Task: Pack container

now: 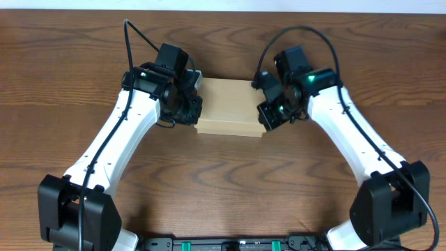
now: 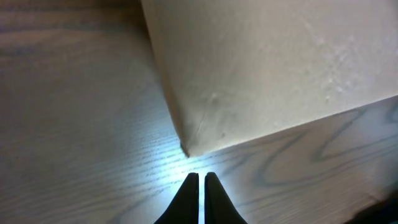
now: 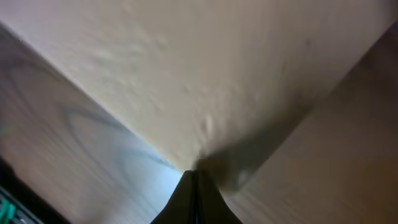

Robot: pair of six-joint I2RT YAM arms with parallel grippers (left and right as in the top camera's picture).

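Observation:
The container (image 1: pixel 228 106) is a plain tan cardboard box, lid closed, lying in the middle of the wooden table. My left gripper (image 1: pixel 189 111) is at the box's left end, near its front left corner. In the left wrist view the fingers (image 2: pixel 201 176) are shut and empty, just short of the box corner (image 2: pixel 186 149). My right gripper (image 1: pixel 267 118) is at the box's right end. In the right wrist view its shut fingers (image 3: pixel 194 174) touch the box's lower corner (image 3: pixel 205 124).
The wooden table (image 1: pixel 223 188) spreads all round the box. Both arm bases stand at the front edge. Cables loop above each wrist.

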